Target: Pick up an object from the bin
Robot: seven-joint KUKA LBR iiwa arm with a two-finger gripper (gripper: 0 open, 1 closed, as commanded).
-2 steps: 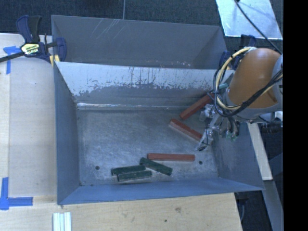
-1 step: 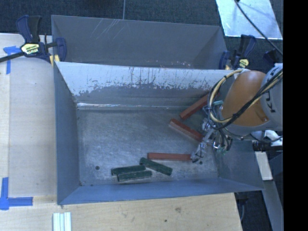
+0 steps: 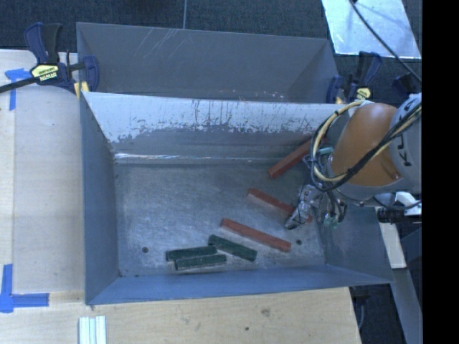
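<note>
- The gripper (image 3: 301, 217) sits low in the right part of the bin (image 3: 215, 131), at the right end of a short red-brown stick (image 3: 269, 200) lying just right of the frame's centre. I cannot tell whether it is released or clenched, because cables and its own body crowd that spot.
- That stick looks like a flat, stiff bar, likely wood or plastic. I judge it light, not fragile, and unlikely to bend under a squeeze.
- The best hold would be across its narrow width, near the middle of its length. Taken by one end, it would likely tip or swing as it is lifted.
- It lies flat on the metal floor and offers little height, so the jaws would need to go right down beside it. Its smooth faces could slip in a shallow grip.
- A longer red-brown stick (image 3: 256, 235) lies below it at lower centre, slanting down to the right. It is near the short one but apart from it.
- A third red-brown stick (image 3: 290, 161) leans against the back wall at upper right, close to the arm's orange cover (image 3: 362, 149).
- Three dark green sticks lie at lower centre. Two (image 3: 191, 253) (image 3: 201, 262) rest side by side, seemingly touching, and a slanted green stick (image 3: 233, 249) sits just to their right, near the longer red-brown stick's left end.
- Nothing is heaped, so each stick can be reached on its own.
</note>
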